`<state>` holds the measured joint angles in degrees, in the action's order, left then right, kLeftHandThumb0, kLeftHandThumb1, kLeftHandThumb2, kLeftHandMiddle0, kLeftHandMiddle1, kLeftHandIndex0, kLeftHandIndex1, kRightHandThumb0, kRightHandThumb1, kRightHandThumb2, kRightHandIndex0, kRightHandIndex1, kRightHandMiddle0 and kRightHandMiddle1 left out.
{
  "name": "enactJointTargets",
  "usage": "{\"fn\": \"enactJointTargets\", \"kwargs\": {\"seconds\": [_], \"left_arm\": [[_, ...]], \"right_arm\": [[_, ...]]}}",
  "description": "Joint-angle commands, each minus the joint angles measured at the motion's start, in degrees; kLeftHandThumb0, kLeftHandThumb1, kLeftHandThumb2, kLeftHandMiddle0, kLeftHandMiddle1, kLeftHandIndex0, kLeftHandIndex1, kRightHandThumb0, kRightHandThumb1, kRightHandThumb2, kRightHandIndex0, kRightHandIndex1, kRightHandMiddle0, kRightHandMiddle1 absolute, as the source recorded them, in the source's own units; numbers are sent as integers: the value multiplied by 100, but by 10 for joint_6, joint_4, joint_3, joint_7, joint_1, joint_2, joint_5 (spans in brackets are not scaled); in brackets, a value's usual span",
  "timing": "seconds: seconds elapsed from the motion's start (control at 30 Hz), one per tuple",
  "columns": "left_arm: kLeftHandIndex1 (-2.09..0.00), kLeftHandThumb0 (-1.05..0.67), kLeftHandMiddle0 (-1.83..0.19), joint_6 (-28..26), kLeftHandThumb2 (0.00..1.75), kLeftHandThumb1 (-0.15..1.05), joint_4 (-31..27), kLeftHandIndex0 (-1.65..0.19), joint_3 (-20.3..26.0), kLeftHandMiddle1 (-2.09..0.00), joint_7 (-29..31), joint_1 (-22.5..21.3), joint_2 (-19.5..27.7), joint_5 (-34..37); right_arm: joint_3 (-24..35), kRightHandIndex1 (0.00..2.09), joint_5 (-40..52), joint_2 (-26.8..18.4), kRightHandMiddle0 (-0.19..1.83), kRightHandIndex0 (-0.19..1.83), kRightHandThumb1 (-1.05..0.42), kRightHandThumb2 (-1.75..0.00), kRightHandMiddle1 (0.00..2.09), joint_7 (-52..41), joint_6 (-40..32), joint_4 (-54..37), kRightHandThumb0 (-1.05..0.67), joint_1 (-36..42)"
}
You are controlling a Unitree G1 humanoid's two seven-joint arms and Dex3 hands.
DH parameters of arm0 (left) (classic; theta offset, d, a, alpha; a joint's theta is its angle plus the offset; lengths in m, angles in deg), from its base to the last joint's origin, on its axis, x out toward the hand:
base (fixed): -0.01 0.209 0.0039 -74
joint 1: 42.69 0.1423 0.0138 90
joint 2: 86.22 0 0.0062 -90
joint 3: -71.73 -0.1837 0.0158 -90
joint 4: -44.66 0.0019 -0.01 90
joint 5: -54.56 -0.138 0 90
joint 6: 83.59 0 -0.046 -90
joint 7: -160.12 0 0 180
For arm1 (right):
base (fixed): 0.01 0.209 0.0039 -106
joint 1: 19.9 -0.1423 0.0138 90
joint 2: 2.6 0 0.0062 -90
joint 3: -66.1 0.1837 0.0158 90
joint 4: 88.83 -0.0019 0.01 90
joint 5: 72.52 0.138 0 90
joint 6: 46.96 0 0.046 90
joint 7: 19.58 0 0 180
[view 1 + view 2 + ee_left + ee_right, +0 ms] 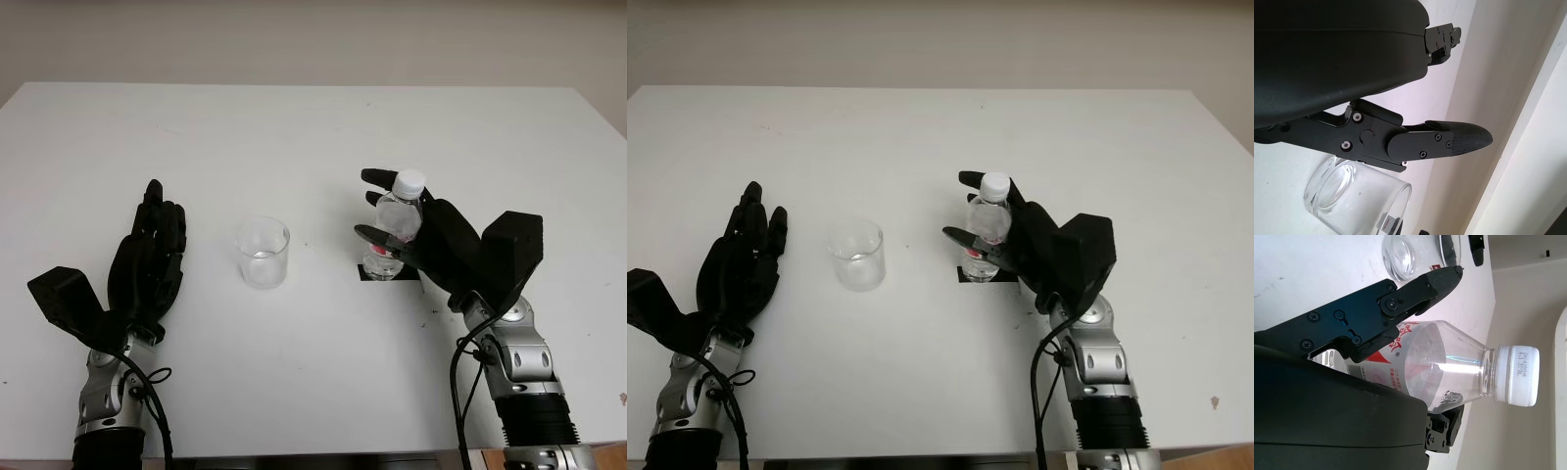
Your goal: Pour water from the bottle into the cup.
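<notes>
White table [313, 127]: one cup [263, 253], one bottle [396, 223] being released by right hand [431, 245].

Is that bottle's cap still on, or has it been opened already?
Still on. The white cap sits on the neck of the bottle, which stands upright on the table between the right hand's fingers.

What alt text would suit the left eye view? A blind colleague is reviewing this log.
The right hand is opening around a small capped bottle standing upright on a white table, with a clear cup standing apart to its left. The left hand is open, on the cup's far side.
</notes>
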<state>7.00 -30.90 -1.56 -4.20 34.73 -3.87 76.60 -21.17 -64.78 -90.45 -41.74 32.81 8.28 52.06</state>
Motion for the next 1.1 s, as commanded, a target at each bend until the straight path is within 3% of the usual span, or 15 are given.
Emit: {"fn": "enactJointTargets", "kwargs": {"seconds": [0.0, 0.1, 0.2, 0.5, 0.83, 1.07], "left_arm": [[-5, -69, 14, 3, 42, 105, 0, 14, -2, -5, 0, 0, 1, -4], [-5, -70, 14, 2, 40, 105, 1, 14, -2, -5, 0, -1, 0, -3], [-5, -69, 15, 6, 42, 105, 4, 15, -3, -5, 4, 0, 0, -4], [-5, -70, 15, 12, 42, 105, 13, 14, -2, -5, 5, -3, 0, -4], [-5, -69, 15, 19, 42, 105, 19, 14, -3, -5, 10, -5, 1, -5], [-5, -69, 14, 16, 42, 105, 19, 14, -3, -6, 3, -9, 0, -6]], "right_arm": [[2, 23, 6, -15, -15, -16, -84, -5, 45, -13, -7, -17, -72, 4], [-2, 4, 6, -32, -19, -19, -85, -6, 18, -38, -5, -16, -77, 5], [-4, 0, 7, -44, -19, -19, -86, -6, 2, -60, 4, -10, -82, 4], [-5, 0, 3, -48, -19, -19, -85, -5, 0, -69, 30, -13, -95, 12], [-8, 0, -58, -16, -19, -19, -87, -6, 0, 19, 217, 49, -96, 40], [-11, 0, -66, 9, -19, -19, -89, -6, 0, 58, 244, 66, -95, 63]]}}
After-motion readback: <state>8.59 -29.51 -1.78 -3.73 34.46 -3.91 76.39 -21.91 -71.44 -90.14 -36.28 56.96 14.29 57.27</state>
